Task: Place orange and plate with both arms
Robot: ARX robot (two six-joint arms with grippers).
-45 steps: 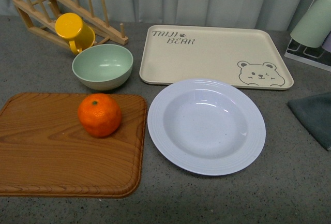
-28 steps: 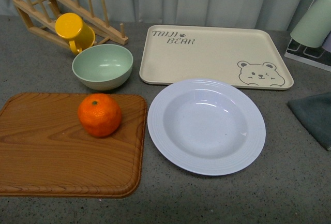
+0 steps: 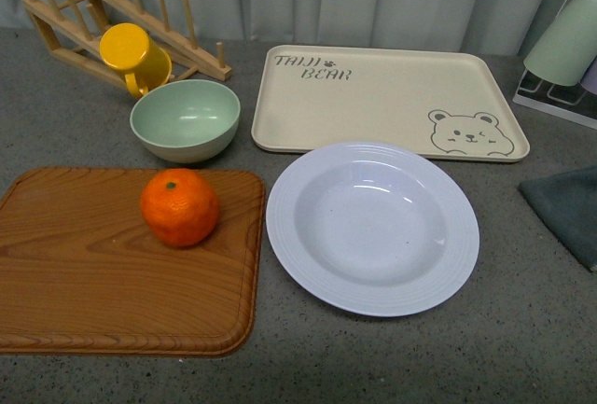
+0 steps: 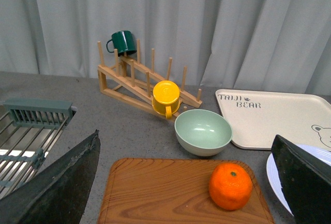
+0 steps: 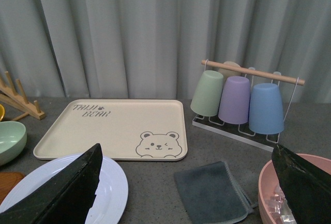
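Observation:
The orange (image 3: pixel 180 206) rests on the far right part of a wooden cutting board (image 3: pixel 84 283); it also shows in the left wrist view as the orange (image 4: pixel 230 185). To its right on the counter lies the white deep plate (image 3: pixel 373 227), empty, with its edge seen as the plate (image 5: pixel 111 185) in the right wrist view. Neither arm appears in the front view. My left gripper (image 4: pixel 189 185) is open, held back from the board, the orange between its wide fingers. My right gripper (image 5: pixel 191 188) is open over a grey cloth, the plate beside one finger.
A pale-green bowl (image 3: pixel 185 119) and a cream bear tray (image 3: pixel 382 96) sit behind the board and plate. A wooden rack (image 3: pixel 112 21) holds a yellow mug (image 3: pixel 131 54). A cup stand (image 5: pixel 243 100), grey cloth (image 5: pixel 209 193) and pink bowl (image 5: pixel 269 193) stand at the right.

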